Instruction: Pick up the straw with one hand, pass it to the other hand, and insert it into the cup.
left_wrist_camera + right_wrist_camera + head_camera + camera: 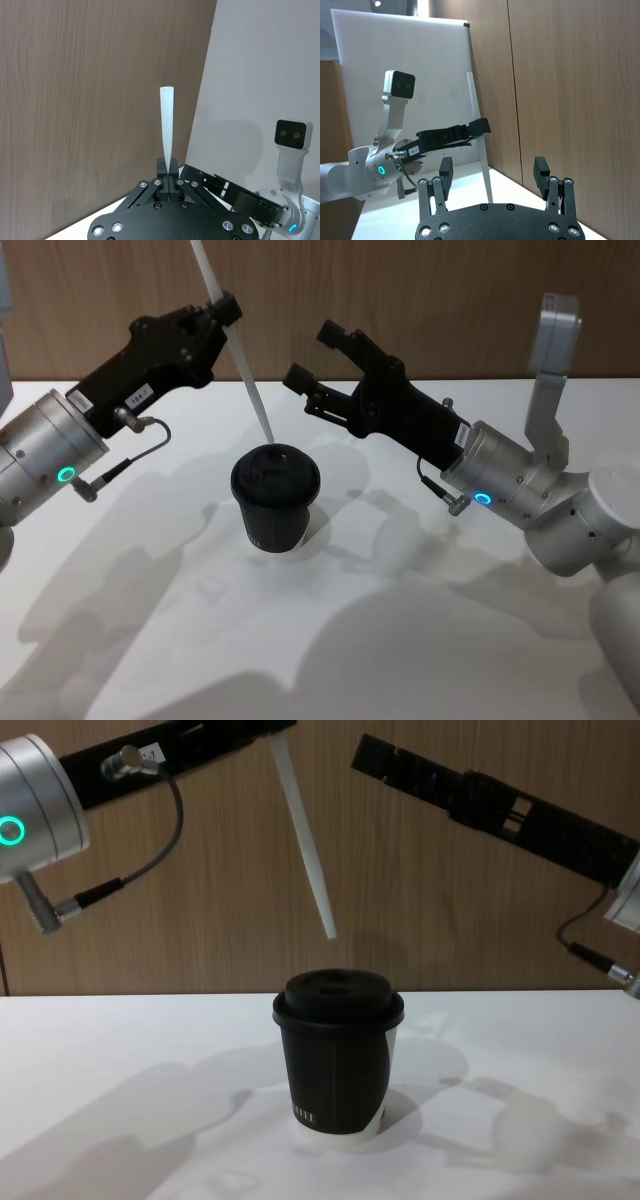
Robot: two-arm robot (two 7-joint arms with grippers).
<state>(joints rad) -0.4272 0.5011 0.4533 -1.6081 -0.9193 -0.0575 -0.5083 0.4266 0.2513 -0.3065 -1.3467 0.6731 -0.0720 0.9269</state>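
Observation:
My left gripper (228, 312) is shut on the straw (240, 350), a thin translucent white tube held tilted, its top end leaning away to the left. The straw's lower tip (329, 930) hangs a little above the domed lid of the black cup (275, 498), not touching it. The cup (338, 1060) stands upright on the table. In the left wrist view the straw (166, 120) rises from the shut fingertips (163, 167). My right gripper (312, 353) is open and holds nothing, in the air right of the straw. In the right wrist view its fingers (445, 170) stand wide apart, with the straw (477, 125) beyond them.
The white table (150, 640) spreads around the cup, with arm shadows across it. A wooden wall (450, 290) runs along the back. The robot's wrist cameras show on their posts.

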